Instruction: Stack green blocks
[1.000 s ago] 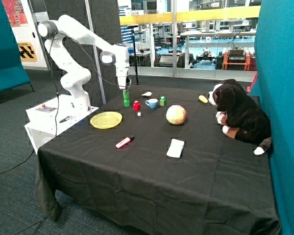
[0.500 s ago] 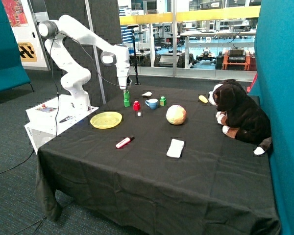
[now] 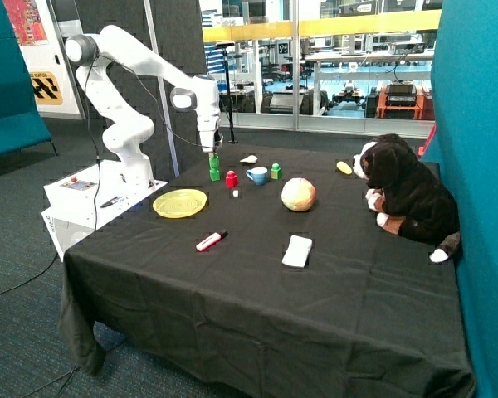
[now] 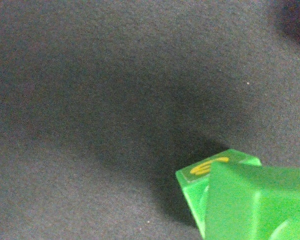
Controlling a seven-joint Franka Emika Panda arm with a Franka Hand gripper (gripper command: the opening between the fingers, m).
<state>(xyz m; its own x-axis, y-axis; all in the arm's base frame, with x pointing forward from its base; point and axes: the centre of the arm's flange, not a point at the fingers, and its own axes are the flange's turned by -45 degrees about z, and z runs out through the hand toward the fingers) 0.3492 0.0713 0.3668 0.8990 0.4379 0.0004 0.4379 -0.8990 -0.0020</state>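
Two green blocks (image 3: 214, 168) stacked beside red block (image 3: 231, 178); third green block (image 3: 275, 171) past blue cup (image 3: 256, 175). End effector (image 3: 212, 152) directly above stack, grip impossible to tell. Risk: toppling stack through sideways nudge.

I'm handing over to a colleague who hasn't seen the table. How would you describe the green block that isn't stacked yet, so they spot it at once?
Find the blue cup near the far edge of the black table. The loose green block stands right beside it, on the side toward the plush dog. It stands alone, away from the green stack under the gripper, and the red block is on the cup's other side.
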